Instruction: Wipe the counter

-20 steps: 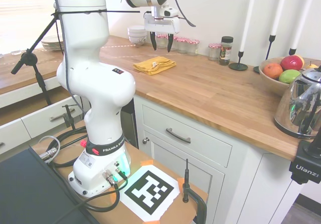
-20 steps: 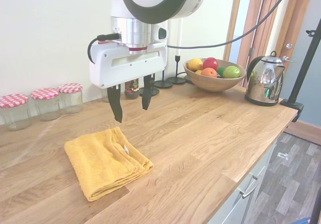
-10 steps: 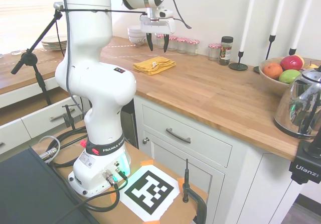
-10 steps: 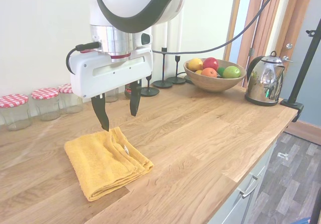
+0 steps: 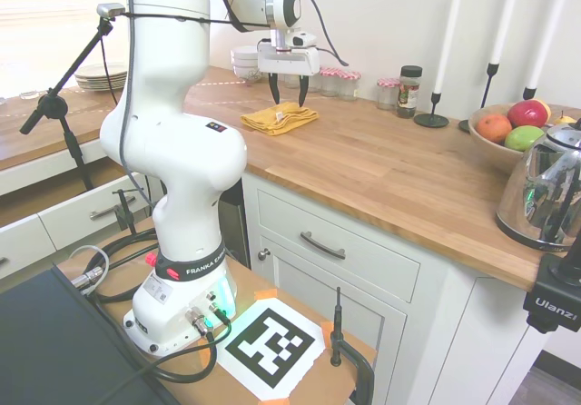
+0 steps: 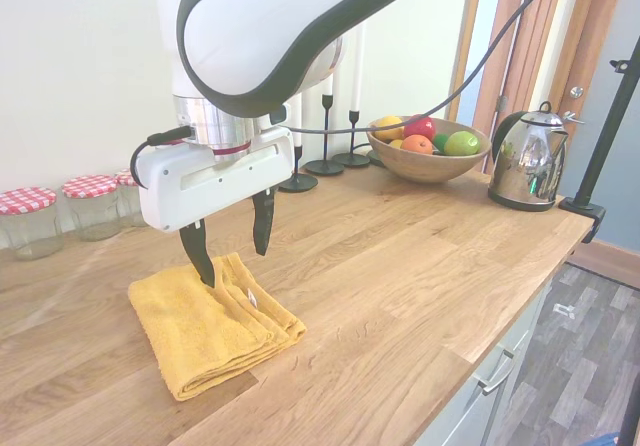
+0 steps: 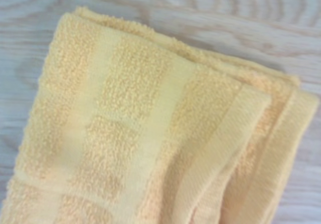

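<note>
One yellow towel [image 6: 210,324] lay folded on the wooden surface [image 6: 400,266] | soft, light, floppy | gripper [image 6: 232,251] fingers spread, maybe touching it | best pinched at the thick folded edge.

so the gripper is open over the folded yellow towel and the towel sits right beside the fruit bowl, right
Not quite. The gripper is open over the folded yellow towel, but the towel lies far from the fruit bowl, nearer the red-lidded jars. The second exterior view shows this.
</note>
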Robot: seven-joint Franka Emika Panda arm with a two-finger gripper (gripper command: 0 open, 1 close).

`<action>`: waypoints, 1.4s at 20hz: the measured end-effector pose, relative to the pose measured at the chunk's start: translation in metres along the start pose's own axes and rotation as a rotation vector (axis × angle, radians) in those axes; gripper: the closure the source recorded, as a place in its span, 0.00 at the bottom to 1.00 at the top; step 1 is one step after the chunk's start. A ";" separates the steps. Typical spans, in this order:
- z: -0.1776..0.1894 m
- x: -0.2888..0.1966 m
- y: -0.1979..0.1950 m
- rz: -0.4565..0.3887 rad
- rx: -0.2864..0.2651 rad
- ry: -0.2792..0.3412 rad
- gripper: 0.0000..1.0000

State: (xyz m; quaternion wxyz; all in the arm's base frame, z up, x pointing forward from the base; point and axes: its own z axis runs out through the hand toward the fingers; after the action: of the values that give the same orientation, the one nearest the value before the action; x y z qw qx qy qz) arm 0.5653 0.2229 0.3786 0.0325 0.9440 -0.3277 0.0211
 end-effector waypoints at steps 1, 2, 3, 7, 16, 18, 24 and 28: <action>0.003 0.000 -0.002 -0.006 -0.004 0.000 0.00; 0.006 0.000 -0.004 -0.010 -0.007 -0.001 0.00; 0.009 0.000 -0.006 -0.013 -0.011 -0.002 0.00; 0.022 0.005 -0.008 -0.010 -0.024 -0.007 0.00; 0.041 0.019 -0.007 0.005 -0.038 -0.016 0.00; 0.042 0.019 -0.007 0.006 -0.039 -0.016 0.00; 0.043 0.021 -0.006 0.008 -0.039 -0.016 1.00; 0.043 0.023 -0.005 0.008 -0.038 -0.014 1.00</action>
State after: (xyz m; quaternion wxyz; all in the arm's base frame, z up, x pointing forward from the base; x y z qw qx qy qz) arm 0.5873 0.2090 0.3372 0.0482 0.9421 -0.3318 0.0084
